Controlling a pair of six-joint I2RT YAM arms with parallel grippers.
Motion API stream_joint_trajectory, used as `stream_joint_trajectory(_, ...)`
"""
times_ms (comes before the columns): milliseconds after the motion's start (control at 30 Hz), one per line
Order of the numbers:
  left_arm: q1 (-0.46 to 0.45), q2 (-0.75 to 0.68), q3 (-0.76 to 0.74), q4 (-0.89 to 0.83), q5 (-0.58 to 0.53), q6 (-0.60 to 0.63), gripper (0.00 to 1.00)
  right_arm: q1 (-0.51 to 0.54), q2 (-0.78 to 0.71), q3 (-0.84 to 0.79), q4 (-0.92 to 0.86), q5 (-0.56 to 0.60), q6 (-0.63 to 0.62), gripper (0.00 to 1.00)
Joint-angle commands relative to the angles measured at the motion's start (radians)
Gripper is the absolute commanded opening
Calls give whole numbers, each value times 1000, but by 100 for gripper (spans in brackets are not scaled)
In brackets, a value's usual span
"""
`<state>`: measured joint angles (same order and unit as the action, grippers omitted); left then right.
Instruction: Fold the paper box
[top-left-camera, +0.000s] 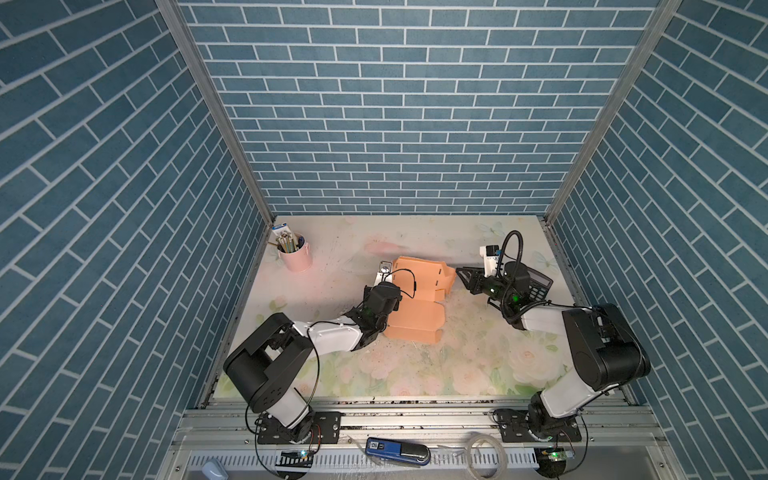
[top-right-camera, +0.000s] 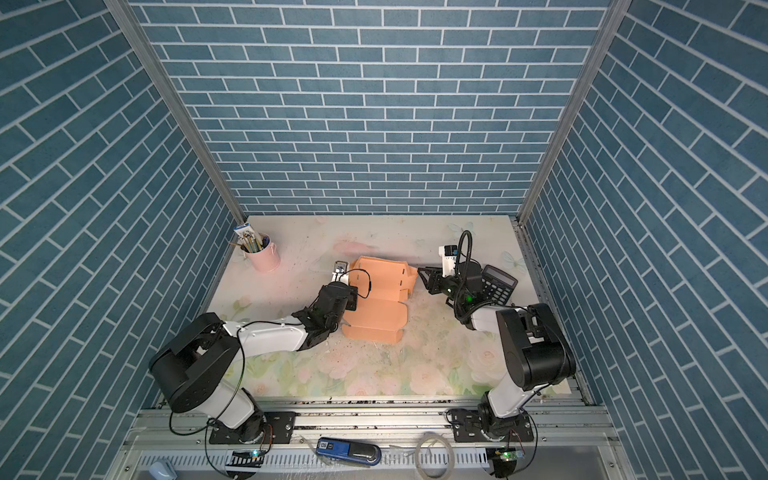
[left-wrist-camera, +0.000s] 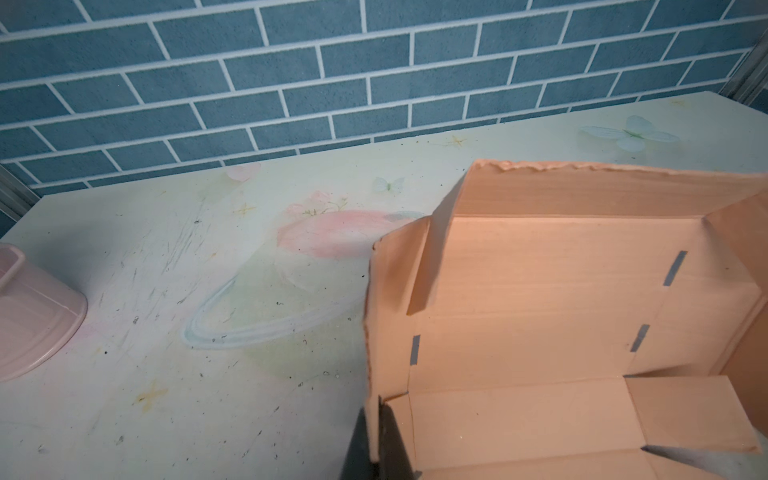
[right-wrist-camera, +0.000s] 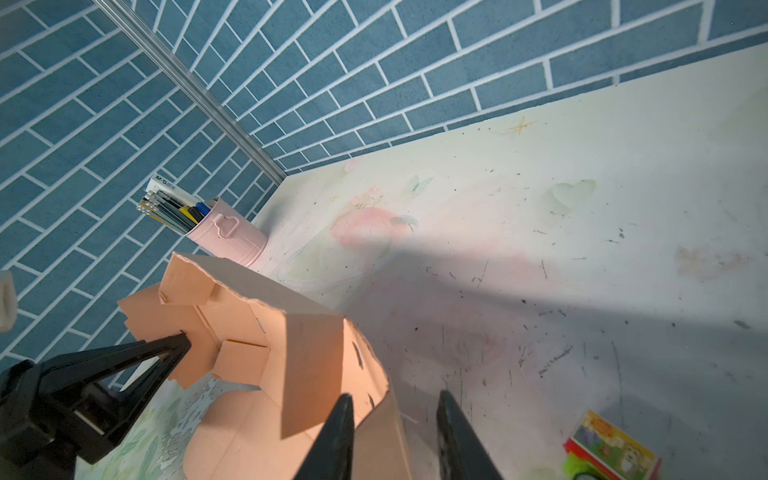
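Paper box (top-left-camera: 415, 320) sat mid-table (top-left-camera: 478, 353), half folded, back wall & side flaps up. L claw (left-wrist-camera: 377, 417) was clamped shut on its left wall edge. R claw (right-wrist-camera: 395, 395) was open, jaws apart at box's right side. Pen cup (top-left-camera: 296, 255) stood well apart, back-left corner.

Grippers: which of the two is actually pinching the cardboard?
The left gripper: its jaws are shut on the paper box's side wall. The right gripper stands open beside the box.
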<state>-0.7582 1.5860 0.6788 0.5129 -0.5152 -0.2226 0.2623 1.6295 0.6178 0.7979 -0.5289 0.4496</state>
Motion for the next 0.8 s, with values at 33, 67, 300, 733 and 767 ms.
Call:
stream_joint_trajectory(33,-7,21,-16,50,-13,14,0,-12,32,-16,47,-17,27,34)
stream_joint_trajectory(67,-7,23,-16,51,-13,14,0,-14,35,-16,47,-16,27,34)
stream_joint_trajectory(300,-7,27,-33,80,-16,17,0,-18,98,7,80,-99,61,34)
stream_joint_trajectory(733,-7,42,-30,100,-16,24,0,6,158,14,202,-226,93,31)
stream_joint_trajectory(767,-7,42,-29,99,-17,25,0,11,160,16,207,-234,92,31)
